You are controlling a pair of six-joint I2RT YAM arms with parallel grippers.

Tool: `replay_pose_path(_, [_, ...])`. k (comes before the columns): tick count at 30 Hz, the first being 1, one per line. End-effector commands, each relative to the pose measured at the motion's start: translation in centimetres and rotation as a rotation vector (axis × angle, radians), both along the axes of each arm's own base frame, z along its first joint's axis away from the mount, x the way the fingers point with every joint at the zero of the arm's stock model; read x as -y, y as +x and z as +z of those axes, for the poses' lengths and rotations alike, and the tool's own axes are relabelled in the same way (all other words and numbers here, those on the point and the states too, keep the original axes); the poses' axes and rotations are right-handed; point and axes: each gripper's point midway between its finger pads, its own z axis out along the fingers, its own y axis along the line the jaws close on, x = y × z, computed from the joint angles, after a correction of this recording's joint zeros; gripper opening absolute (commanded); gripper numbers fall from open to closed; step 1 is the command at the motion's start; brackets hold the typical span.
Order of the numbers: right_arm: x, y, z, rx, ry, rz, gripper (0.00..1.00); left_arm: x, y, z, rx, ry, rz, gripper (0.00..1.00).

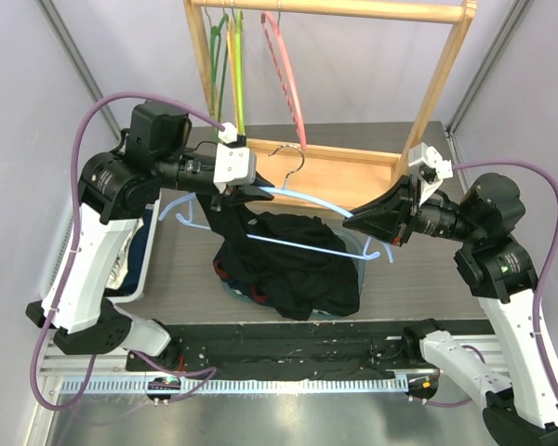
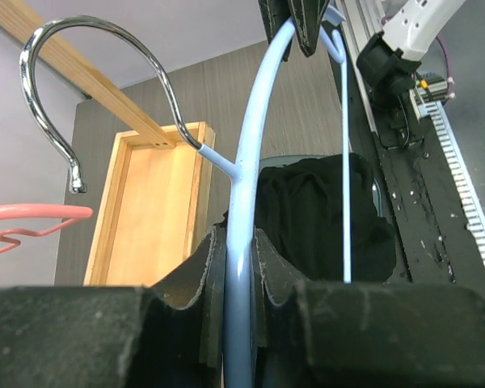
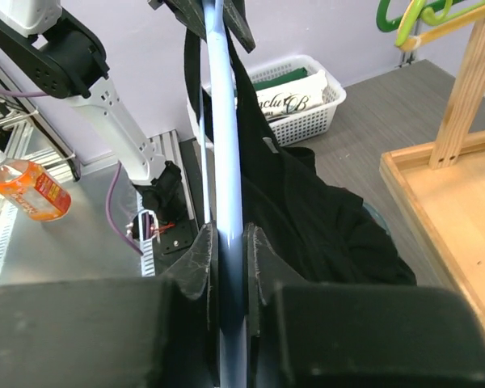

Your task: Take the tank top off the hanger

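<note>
A light blue hanger with a chrome hook is held in the air between both arms. My left gripper is shut on its left shoulder; the bar runs between the jaws. On the right shoulder my right gripper is shut too, its jaws pinching the bar. The black tank top hangs by a strap from the hanger near the left gripper. Most of it lies heaped in a grey tub under the hanger.
A wooden rack with green, yellow and pink hangers stands at the back, and its tray-like base lies just behind the held hanger. A white basket of clothes sits at the left. An orange bottle lies near the arm bases.
</note>
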Motion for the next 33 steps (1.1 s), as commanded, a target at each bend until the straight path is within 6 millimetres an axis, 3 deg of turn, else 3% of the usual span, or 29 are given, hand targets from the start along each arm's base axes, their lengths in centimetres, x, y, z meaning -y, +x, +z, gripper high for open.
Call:
replay_pose_path(1, [0.1,-0.2,1.0,0.044,0.035,-0.018,0.01,0.5,0.8,4.3,0.038,-0.14,0.067,0.06])
replay_pose_path(4, [0.8,0.0,1.3,0.069,0.041,-0.083,0.01,0.3,2.7,5.9,0.033,-0.196,0.196,0.29])
replay_pose_path(6, [1.4,0.3,1.5,0.088,0.032,-0.14,0.01,0.0,3.5,6.9,0.049,-0.225,0.253,0.35])
replay_pose_path(7, [1.6,0.3,1.7,0.098,0.031,-0.156,0.01,-0.5,4.3,7.0,0.032,-0.233,0.318,0.53])
replay_pose_path(11, [2.7,0.1,1.9,0.135,0.01,-0.225,0.01,-2.3,4.2,7.9,0.084,-0.244,0.392,0.73])
replay_pose_path(14, [3.3,-0.1,2.4,0.157,0.0,-0.264,0.01,-4.8,4.0,8.7,0.132,-0.252,0.477,0.78])
replay_pose_path(17, [3.9,0.4,2.7,0.172,-0.008,-0.31,0.01,-7.0,3.6,7.7,0.146,-0.224,0.552,0.84])
replay_pose_path(18, [4.0,0.6,2.8,0.181,-0.011,-0.321,0.01,-7.4,3.4,7.1,0.139,-0.214,0.559,0.87])
replay_pose_path(20, [4.2,1.1,3.2,0.183,-0.006,-0.344,0.01,-7.4,3.4,3.6,0.073,-0.151,0.557,0.88])
replay_pose_path(21, [4.1,1.1,3.3,0.186,-0.001,-0.342,0.01,-7.9,2.5,3.0,0.07,-0.152,0.553,0.88])
replay_pose_path(23, [3.9,1.1,3.8,0.185,0.009,-0.329,0.01,-7.7,2.9,-0.7,-0.02,-0.106,0.567,0.87])
replay_pose_path(26, [3.7,1.0,4.0,0.184,0.018,-0.319,0.01,-7.5,3.0,-3.4,-0.095,-0.103,0.579,0.84])
replay_pose_path(33, [3.5,0.7,3.8,0.172,0.025,-0.3,0.01,-6.0,4.2,-3.4,-0.176,-0.142,0.572,0.8])
